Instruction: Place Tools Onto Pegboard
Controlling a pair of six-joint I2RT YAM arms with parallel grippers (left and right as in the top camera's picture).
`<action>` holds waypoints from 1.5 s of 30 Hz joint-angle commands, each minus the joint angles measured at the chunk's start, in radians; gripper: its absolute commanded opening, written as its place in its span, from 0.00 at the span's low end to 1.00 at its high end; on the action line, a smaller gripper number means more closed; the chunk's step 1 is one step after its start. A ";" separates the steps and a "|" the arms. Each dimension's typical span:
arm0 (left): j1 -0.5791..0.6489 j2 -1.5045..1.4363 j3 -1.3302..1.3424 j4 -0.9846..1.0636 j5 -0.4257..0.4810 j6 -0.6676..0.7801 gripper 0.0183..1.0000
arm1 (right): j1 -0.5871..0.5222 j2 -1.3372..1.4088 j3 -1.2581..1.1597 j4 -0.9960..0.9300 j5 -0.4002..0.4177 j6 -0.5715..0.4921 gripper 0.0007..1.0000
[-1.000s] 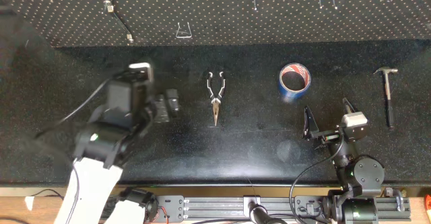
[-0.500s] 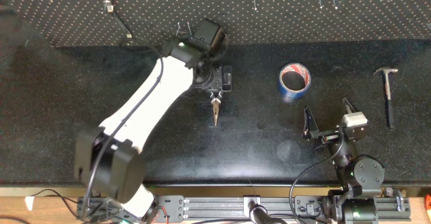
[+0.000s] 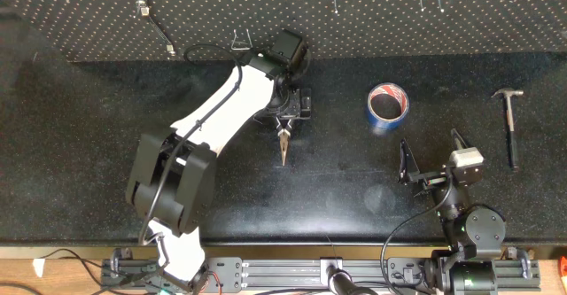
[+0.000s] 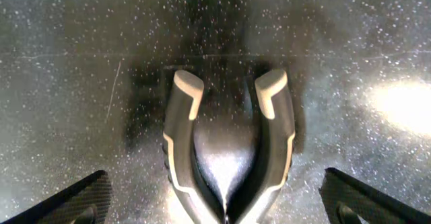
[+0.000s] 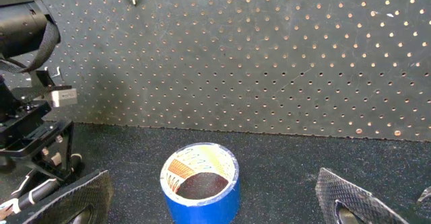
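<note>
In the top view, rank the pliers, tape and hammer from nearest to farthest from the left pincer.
1. pliers: directly under the left pincer, at the view's middle.
2. tape: right of the middle.
3. hammer: near the view's right edge.

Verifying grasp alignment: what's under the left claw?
Pliers handles, flat on the mat, centred in the open left claw. From above, the claw hides the handles; the nose pokes out.
</note>
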 commanded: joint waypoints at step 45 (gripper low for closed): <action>0.004 0.058 0.023 0.017 -0.043 -0.014 0.01 | -0.001 -0.006 -0.003 -0.006 -0.002 0.011 0.99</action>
